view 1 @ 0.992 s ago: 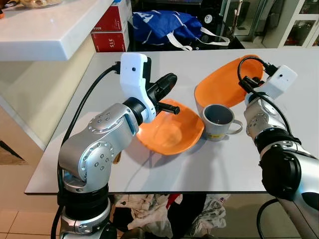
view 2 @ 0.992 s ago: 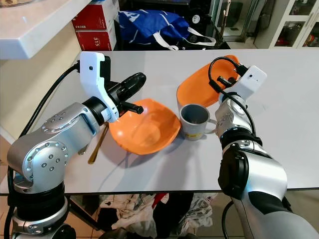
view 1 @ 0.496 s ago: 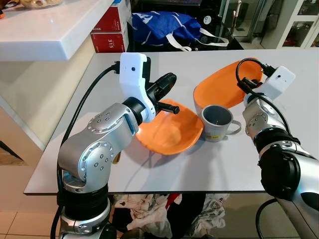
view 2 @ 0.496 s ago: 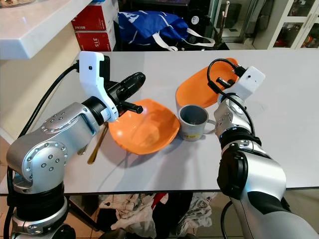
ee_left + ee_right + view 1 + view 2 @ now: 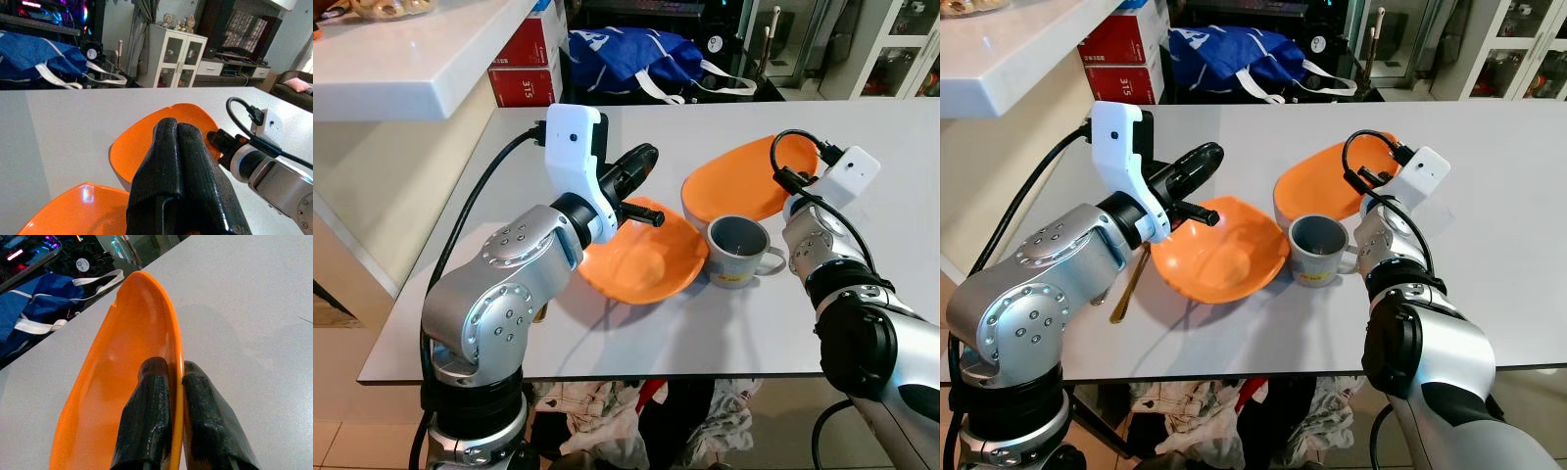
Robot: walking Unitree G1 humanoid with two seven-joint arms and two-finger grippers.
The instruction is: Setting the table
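Observation:
Two orange dishes and a grey mug [image 5: 736, 252] lie on the white table [image 5: 636, 338]. The nearer orange bowl [image 5: 641, 262] rests flat just left of the mug. My left gripper [image 5: 644, 157] hovers over that bowl's far rim, its fingers [image 5: 178, 161] pressed together with nothing between them. My right gripper [image 5: 168, 369] is shut on the rim of the second orange dish [image 5: 744, 181], which sits low and slightly tilted behind the mug. A golden spoon [image 5: 1131, 284] lies under my left arm, partly hidden.
A white counter [image 5: 411, 59] juts in at the left, with red boxes [image 5: 524, 69] and a blue bag [image 5: 636, 54] beyond the table's far edge. Glass-door cabinets [image 5: 901, 44] stand at the back right. Clothes [image 5: 626, 421] lie under the near table edge.
My right gripper has brought the held orange dish down from a steep tilt to a lower, flatter pose behind the mug. The left arm and the nearer bowl have stayed put.

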